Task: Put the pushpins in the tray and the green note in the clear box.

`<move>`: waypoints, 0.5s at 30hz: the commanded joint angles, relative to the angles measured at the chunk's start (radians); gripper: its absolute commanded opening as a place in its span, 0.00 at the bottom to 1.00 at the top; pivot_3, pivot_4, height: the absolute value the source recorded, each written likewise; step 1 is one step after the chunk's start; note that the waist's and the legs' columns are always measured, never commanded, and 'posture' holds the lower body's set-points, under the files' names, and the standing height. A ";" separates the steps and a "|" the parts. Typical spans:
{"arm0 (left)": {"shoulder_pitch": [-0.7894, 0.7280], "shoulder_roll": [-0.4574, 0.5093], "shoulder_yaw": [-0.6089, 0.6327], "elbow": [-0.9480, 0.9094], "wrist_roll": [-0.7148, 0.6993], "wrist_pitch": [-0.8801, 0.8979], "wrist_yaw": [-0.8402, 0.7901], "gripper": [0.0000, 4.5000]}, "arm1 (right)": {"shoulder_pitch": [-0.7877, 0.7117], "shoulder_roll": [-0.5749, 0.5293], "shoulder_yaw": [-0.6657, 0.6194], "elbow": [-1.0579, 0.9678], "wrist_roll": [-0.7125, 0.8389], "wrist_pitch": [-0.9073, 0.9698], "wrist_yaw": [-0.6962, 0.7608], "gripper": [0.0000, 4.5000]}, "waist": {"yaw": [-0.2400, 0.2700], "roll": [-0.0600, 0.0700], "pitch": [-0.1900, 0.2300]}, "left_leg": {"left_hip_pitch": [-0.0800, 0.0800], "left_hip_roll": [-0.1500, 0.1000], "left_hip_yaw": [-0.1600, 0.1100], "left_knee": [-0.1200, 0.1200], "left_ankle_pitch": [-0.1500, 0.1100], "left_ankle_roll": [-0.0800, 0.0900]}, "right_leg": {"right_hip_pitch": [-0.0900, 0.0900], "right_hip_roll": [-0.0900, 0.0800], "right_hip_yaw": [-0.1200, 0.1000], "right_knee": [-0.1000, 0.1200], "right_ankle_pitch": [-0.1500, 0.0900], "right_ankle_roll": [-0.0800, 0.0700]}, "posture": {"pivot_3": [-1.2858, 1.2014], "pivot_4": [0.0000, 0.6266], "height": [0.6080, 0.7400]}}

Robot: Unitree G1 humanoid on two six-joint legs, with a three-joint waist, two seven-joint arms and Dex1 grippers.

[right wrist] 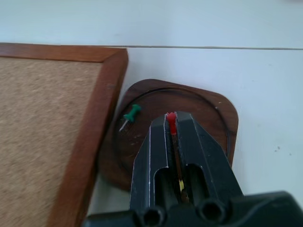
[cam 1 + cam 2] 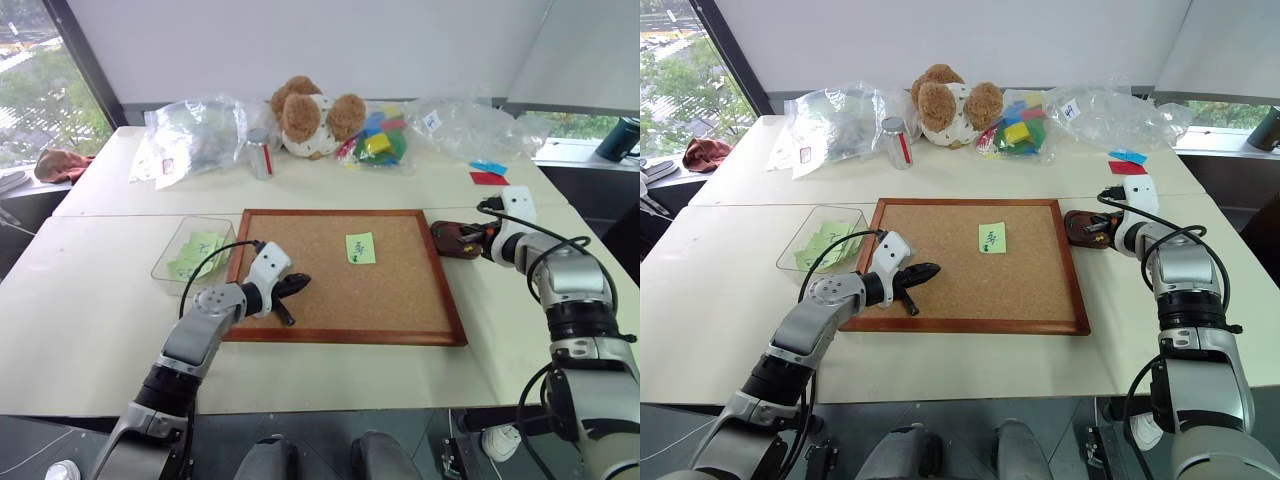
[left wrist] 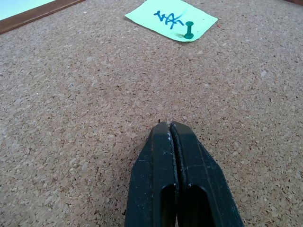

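The left gripper (image 3: 170,124) is resting with its jaws pressed together; the right gripper (image 1: 171,118) is pinching a red pushpin (image 1: 170,122), arm reaching forward.

Near centre: corkboard (image 2: 340,275), wood-framed, lying flat on white table (image 2: 100,330). Along upper edge of table, left to right: crumpled clear bag (image 2: 195,135) with papers inside; small can (image 2: 260,155) standing just beside it; plush toy (image 2: 315,115), brown and white, at top centre; bag of coloured blocks (image 2: 380,140), yellow, green, blue and red, touching the toy's right side; another clear bag (image 2: 465,125) further right. In front of that bag, near upper right: blue paper (image 2: 488,167) and red paper (image 2: 487,179), lying close together. Far left, on a ledge by the window: reddish-brown cloth (image 2: 60,165). Upper right corner: dark cup (image 2: 622,138), partly cut off.
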 commanded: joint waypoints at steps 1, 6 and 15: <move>0.034 0.001 -0.029 0.039 0.022 0.024 -0.002 0.00 | -0.040 0.003 -0.001 0.038 -0.009 -0.052 0.014 0.02 | 0.000 0.000 0.000 | 0.000 0.000 0.000 0.000 0.000 0.000 | 0.000 0.000 0.000 0.000 0.000 0.000 | 0.52 0.24 1.00; 0.039 0.002 -0.026 0.031 0.021 0.028 0.002 0.00 | -0.046 0.009 0.006 0.070 -0.013 -0.062 0.027 0.43 | 0.000 0.000 0.000 | 0.000 0.000 0.000 0.000 0.000 0.000 | 0.000 0.000 0.000 0.000 0.000 0.000 | 0.52 0.24 1.00; 0.040 0.009 -0.022 0.030 0.020 0.028 0.000 0.00 | -0.044 0.004 0.005 0.060 -0.014 -0.053 0.032 0.97 | 0.000 0.000 0.000 | 0.000 0.000 0.000 0.000 0.000 0.000 | 0.000 0.000 0.000 0.000 0.000 0.000 | 0.52 0.24 1.00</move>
